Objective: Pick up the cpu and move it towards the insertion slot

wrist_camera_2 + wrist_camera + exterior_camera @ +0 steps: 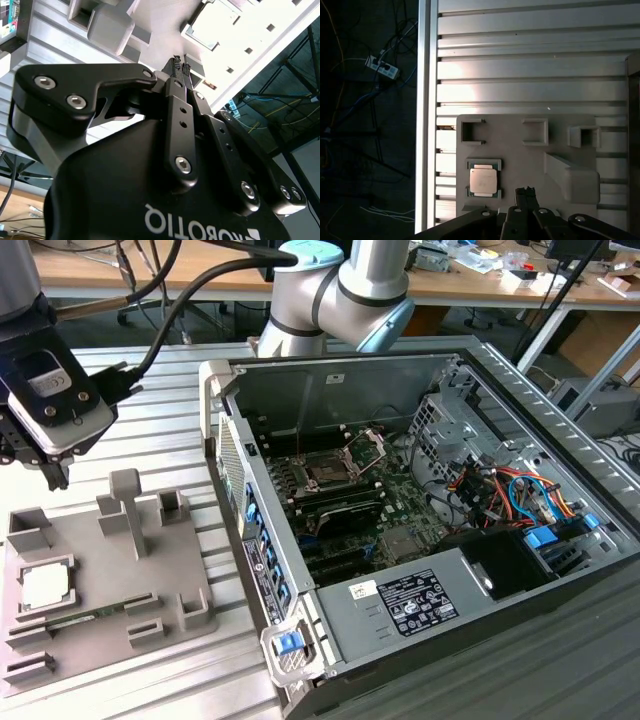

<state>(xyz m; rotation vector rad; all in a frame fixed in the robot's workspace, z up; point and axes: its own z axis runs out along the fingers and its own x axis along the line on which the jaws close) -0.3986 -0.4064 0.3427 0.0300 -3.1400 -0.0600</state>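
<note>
Pincer (525,192) is closed, fingertip against fingertip, with nothing between them. It hangs above the grey tray (520,155) and touches neither the tray nor the cpu (483,180). The cpu lies flat in a square recess of the tray, near an edge of the bench (530,75). In the exterior view the slot (326,473) sits inside the open case (520,640) on the exterior view's right, well apart from the cpu. White lettering runs across the pincer's black body. A white printed label (405,602) is stuck on a metal box in the case.
</note>
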